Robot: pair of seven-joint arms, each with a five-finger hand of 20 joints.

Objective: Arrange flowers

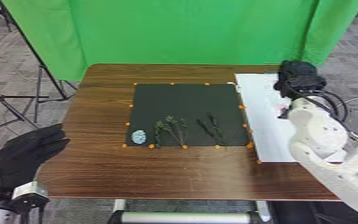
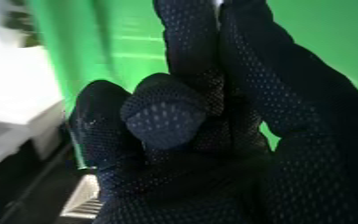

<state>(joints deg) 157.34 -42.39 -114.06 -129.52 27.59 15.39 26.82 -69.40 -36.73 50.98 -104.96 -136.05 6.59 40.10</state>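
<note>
Head view showed the brown tabletop (image 1: 104,172) with a black mat (image 1: 180,97) lying on it and the flower pieces grouped along the mat's near part. The pale blue flower head (image 1: 138,136) lay near the mat's near left corner. Just to the right of it were green leafy sprigs (image 1: 170,120), their stems running towards the near edge, and farther right lay darker, slender stems (image 1: 213,122), set a little apart from the green ones. All of them rested flat on the mat.

The right hand (image 1: 300,76) was over the far right part of the tabletop, by the far end of a long white sheet (image 1: 269,127), well apart from the flower pieces. Right wrist view showed its long fingers (image 2: 190,37) stretched out, with a shorter digit bent in front of them; the hand looked loosely open, and nothing could be made out in its grasp. The left hand (image 1: 20,157) hung beside the tabletop's left edge, its fingers relaxed and close together, with nothing seen in its hold.

Small orange markers (image 1: 184,146) dotted the mat's border. The white sheet lay to the right of the mat, and a green curtain (image 1: 158,32) stood behind the tabletop.
</note>
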